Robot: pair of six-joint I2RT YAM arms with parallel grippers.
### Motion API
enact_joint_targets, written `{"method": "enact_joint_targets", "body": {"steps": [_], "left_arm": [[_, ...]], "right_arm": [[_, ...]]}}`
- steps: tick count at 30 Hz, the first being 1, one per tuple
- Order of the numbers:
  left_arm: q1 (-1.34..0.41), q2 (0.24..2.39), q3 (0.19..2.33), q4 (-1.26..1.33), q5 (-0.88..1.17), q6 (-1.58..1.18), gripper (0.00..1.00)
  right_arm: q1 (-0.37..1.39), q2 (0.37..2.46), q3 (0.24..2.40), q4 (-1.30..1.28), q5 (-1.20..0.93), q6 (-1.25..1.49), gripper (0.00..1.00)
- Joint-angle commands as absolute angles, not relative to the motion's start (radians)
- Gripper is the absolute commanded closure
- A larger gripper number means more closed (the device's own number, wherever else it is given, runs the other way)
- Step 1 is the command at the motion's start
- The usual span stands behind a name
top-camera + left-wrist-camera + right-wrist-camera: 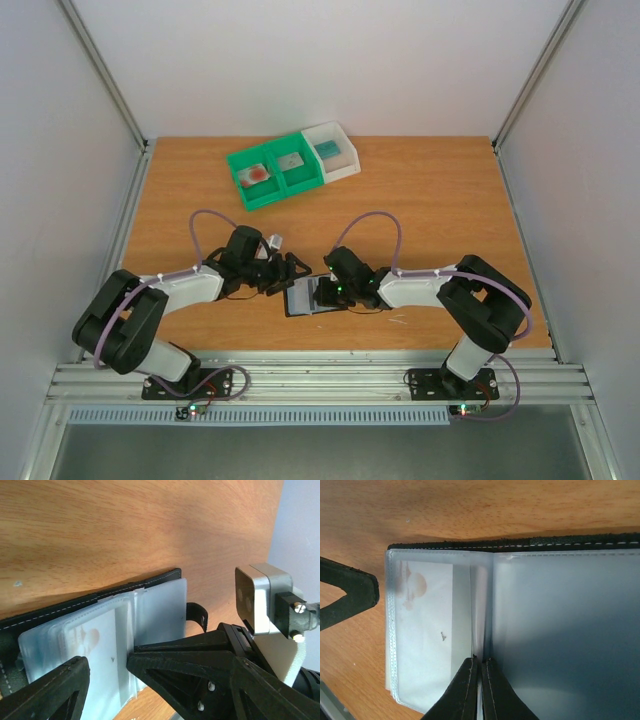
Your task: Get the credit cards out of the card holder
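Although a blotched card (257, 173) and what looks like a second pale card (291, 161) already lie in compartments of the green bin (283, 196), which stands near the far edge of the table (440, 200), left of centre, with a white bin (345, 163) touching it, the task looks only partly done. The card holder (305, 297) lies spread open close to the near edge, about midway along it, between the two arms. At least one credit card (427, 630), whitish with a reddish smear near one corner, sits inside a clear sleeve on one half. Whether more cards hide in the stacked sleeves beneath or in the other half cannot be told. The right gripper (479, 669) is down at the fold with its fingers pressed together, apparently pinning the holder to the table rather than carrying anything; whether a thin sleeve leaf is nipped between them is unclear. The left gripper (109, 662) stands wide, its jaws astride the outer edge of the sleeve stack, with nothing in its hold. What is left, as I judge it, is to nip the card's edge, draw it free of the sleeve while the other arm keeps the holder down, carry it to the bin, and then go through the remaining sleeves.
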State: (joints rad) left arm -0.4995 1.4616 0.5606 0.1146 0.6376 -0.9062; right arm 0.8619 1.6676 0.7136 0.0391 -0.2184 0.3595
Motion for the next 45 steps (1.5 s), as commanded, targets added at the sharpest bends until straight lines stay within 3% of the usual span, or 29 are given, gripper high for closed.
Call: {"method": "enact_joint_targets", "body": {"steps": [1, 37, 45], "left_arm": [[-0.502, 1.453, 0.55, 0.098, 0.603, -0.865, 0.22], [-0.545, 1.486, 0.557, 0.19, 0.651, -0.93, 0.22], [-0.577, 1.449, 0.577, 0.181, 0.64, -0.955, 0.22]], "right_arm": [[0.858, 1.683, 0.682, 0.034, -0.199, 0.369, 0.93], [0.857, 1.689, 0.686, 0.043, -0.212, 0.37, 0.92], [0.856, 1.671, 0.674, 0.055, -0.204, 0.368, 0.88]]}}
